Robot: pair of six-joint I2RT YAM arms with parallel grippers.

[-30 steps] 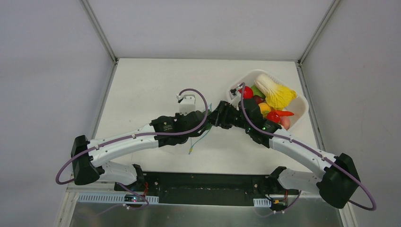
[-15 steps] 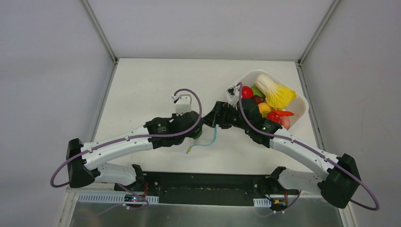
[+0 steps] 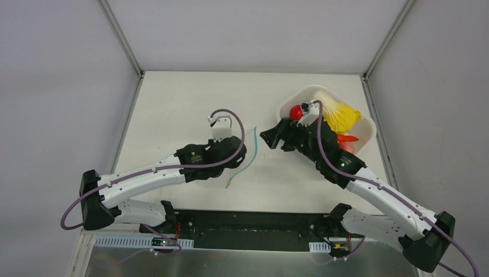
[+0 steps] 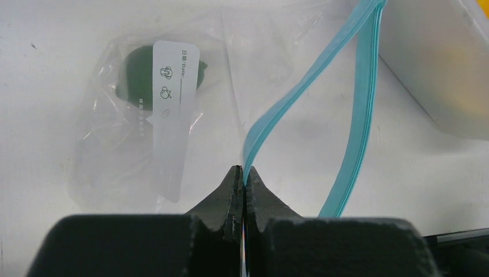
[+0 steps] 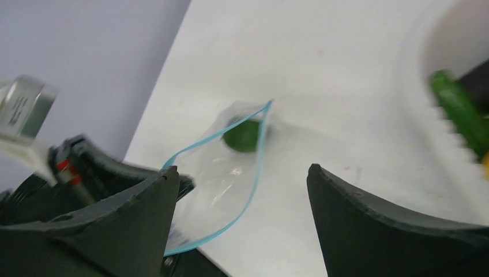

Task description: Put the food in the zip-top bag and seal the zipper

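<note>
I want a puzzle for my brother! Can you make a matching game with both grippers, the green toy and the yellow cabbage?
1 left gripper
2 right gripper
3 green toy
4 yellow cabbage

A inside the clear bag
B open, holding nothing
C in the white tub
D shut on the blue zipper

Pairs: 1-D, 2-B, 3-A, 4-C

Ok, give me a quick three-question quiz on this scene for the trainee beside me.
1. True or false: the left tool is pinching the zipper.
2. The food inside the bag is: A red, B green, C yellow.
3. Fill in: the right tool is ____ and holds nothing.
Key: 1 true; 2 B; 3 open.
</note>
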